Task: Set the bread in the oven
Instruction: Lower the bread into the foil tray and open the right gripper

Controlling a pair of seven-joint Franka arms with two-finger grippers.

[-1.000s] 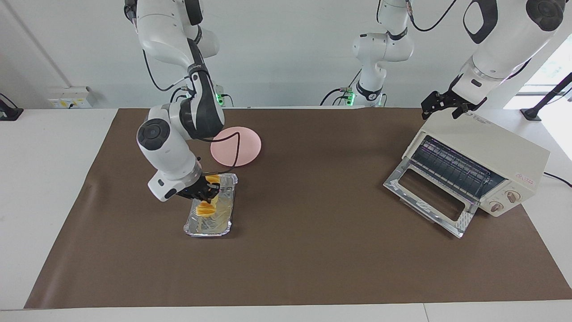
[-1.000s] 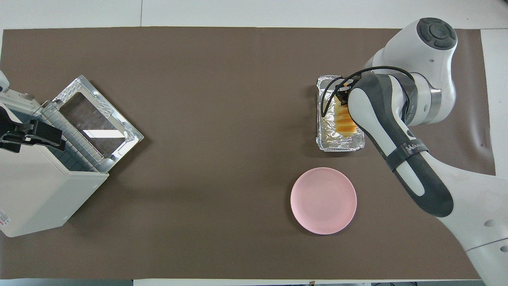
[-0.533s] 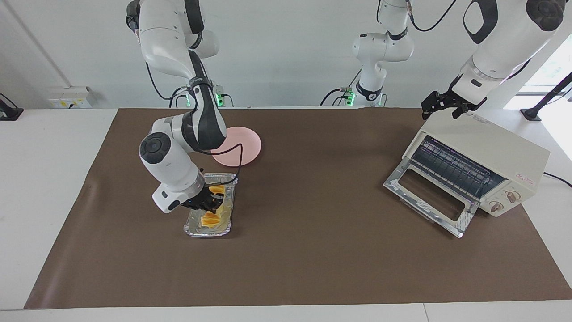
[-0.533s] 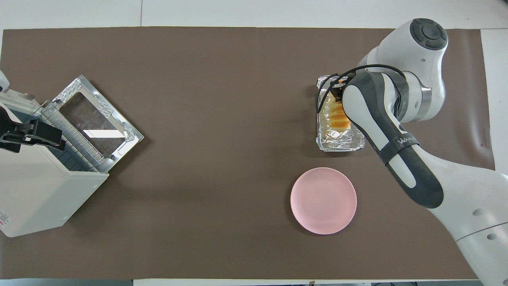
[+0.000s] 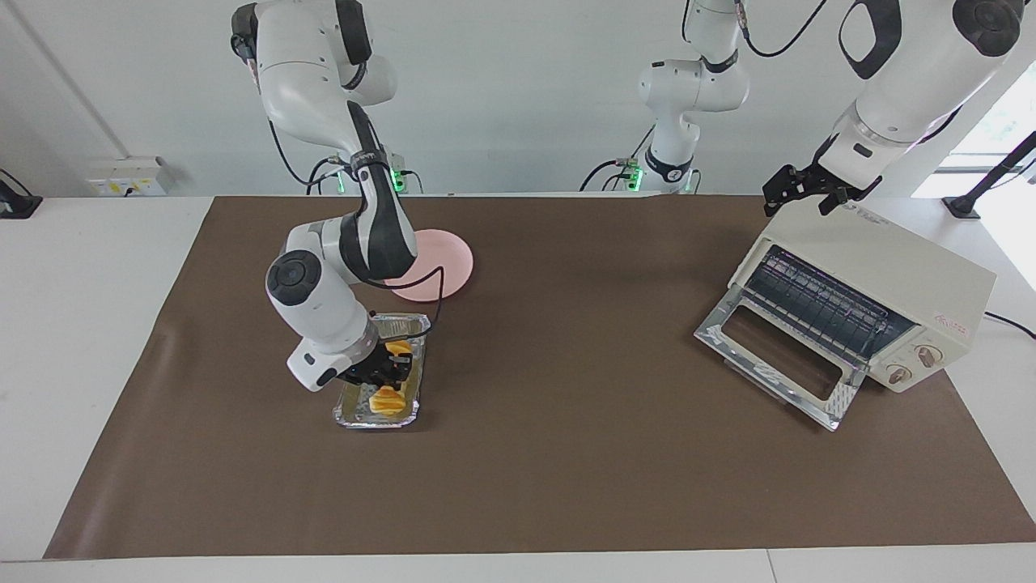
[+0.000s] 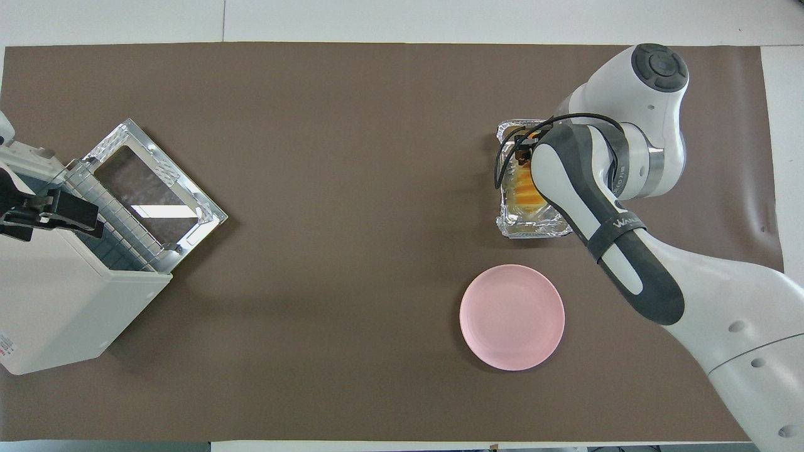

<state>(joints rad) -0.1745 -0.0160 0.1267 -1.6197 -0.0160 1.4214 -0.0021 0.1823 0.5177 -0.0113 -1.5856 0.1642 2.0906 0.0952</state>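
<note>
The ridged golden bread (image 5: 387,379) is lying in the crinkled foil tray (image 5: 350,414) at the right arm's end of the bench (image 5: 566,470), well apart from the boxy cream oven (image 5: 882,300) with its glass door dropped open. The right tool (image 5: 387,374) is sitting down in the tray right at the loaf, though I cannot tell whether its fingers are gripping; a second ago it was holding the bread higher. The left tool (image 5: 804,188) is waiting with its fingers apart over the oven's top, and the smooth round pink plate (image 5: 441,255) is resting nearer the robots.
</note>
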